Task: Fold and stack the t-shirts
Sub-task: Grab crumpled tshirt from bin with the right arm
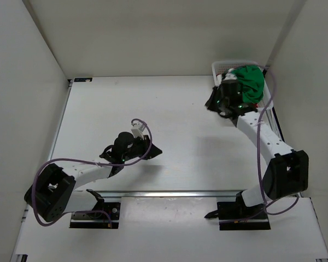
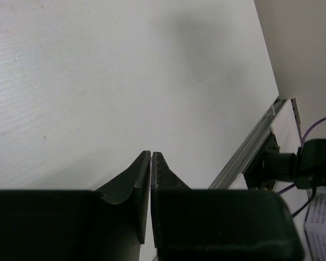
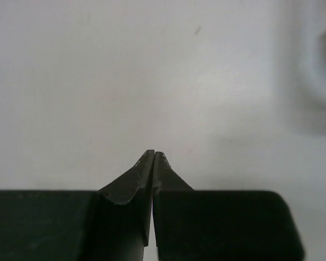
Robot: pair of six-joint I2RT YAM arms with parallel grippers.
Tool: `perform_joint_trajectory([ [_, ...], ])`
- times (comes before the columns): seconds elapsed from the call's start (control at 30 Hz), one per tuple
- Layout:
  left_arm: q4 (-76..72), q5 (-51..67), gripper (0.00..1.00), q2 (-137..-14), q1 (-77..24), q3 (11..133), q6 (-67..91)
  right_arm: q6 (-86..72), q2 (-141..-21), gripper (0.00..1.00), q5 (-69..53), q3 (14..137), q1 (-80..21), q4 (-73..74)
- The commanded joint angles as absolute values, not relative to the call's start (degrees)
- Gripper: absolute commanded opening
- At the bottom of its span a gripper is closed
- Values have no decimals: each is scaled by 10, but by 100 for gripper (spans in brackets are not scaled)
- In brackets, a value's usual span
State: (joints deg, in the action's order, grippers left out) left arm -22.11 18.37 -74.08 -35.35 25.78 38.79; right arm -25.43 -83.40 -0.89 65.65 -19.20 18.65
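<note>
A bright green t-shirt [image 1: 251, 82] lies bunched in a white mesh basket [image 1: 232, 63] at the table's far right corner. My right gripper [image 1: 217, 99] hangs at the basket's left side, close to the green cloth. In the right wrist view its fingers [image 3: 154, 157] are shut with nothing between them, over bare white surface. My left gripper [image 1: 153, 152] rests low over the near left of the table [image 1: 175, 109], pointing right. Its fingers [image 2: 151, 155] are shut and empty.
White walls enclose the table on the left, back and right. A metal rail [image 2: 250, 152] runs along the table's near edge, with the right arm's base [image 2: 309, 163] on its near side. A blurred pale shape [image 3: 318, 70] shows at the right wrist view's right edge.
</note>
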Motion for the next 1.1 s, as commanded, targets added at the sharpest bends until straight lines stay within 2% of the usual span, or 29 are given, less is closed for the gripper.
perform_joint_trajectory([
  [0.0,-251,146,17,-687,-366,229,378,-229,-846,0,58,748,-99,232],
  [0.1,-250,156,25,-682,-349,220,372,-224,-877,0,83,788,-27,240],
  [0.13,-257,161,31,-678,-346,215,374,-225,-892,1,77,811,-2,250],
  [0.17,-263,163,37,-684,-347,209,376,-215,-909,10,83,826,23,238],
  [0.33,-282,183,42,-709,-358,210,381,-171,-1021,42,-35,923,83,215],
  [0.4,-285,190,43,-711,-354,210,381,-140,-1064,46,-55,969,80,223],
  [0.5,-278,190,44,-714,-354,214,376,-100,-1130,48,-86,1059,67,251],
  [0.6,-286,192,44,-723,-350,214,377,-90,-1182,53,-69,1125,69,264],
  [0.9,-301,203,45,-741,-336,212,386,-48,-1345,59,-34,1370,56,357],
  [1.07,-305,207,45,-748,-330,211,388,-49,-1363,57,-55,1375,52,351],
])
